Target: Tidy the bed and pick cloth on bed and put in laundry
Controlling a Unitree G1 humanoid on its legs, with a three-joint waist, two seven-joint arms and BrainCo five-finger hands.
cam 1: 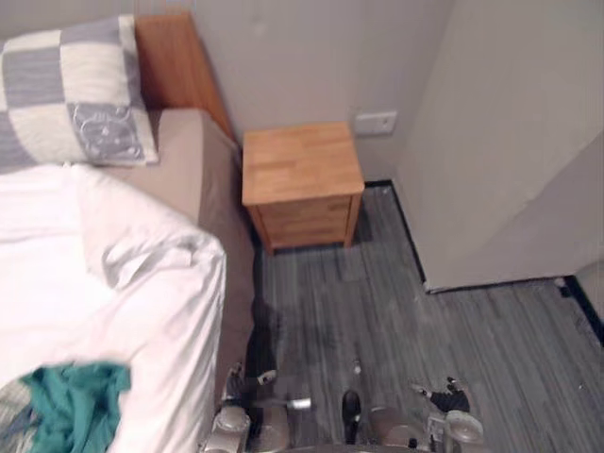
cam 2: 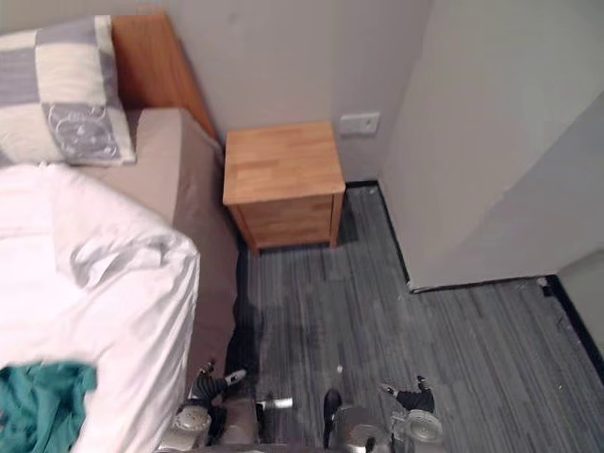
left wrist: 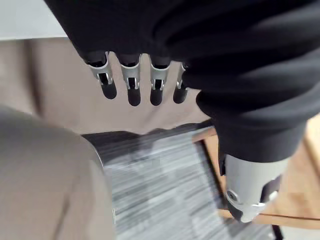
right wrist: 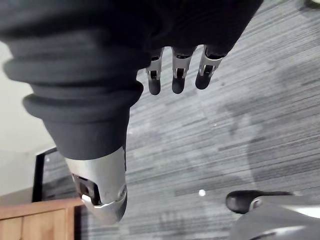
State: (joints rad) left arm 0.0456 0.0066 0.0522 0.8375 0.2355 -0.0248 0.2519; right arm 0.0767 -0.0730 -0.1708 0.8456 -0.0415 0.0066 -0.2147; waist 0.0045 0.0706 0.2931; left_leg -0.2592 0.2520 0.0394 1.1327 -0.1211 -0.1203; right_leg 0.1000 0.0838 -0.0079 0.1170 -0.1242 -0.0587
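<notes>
- The green cloth (cam 1: 75, 401) lies bunched on the white duvet (cam 1: 132, 283) at the near end of the bed (cam 1: 184, 156). It looks light, soft and limp, so pinching a raised fold near its middle should lift it whole.
- The left hand (left wrist: 132, 85) and right hand (right wrist: 177, 75) hang over the floor (cam 1: 396, 321), fingers straight, holding nothing.
- The bed's edge is close beside the left hand. The bedside cabinet (cam 1: 300, 170) and wall (cam 1: 500, 142) stand farther ahead, leaving open floor.
</notes>
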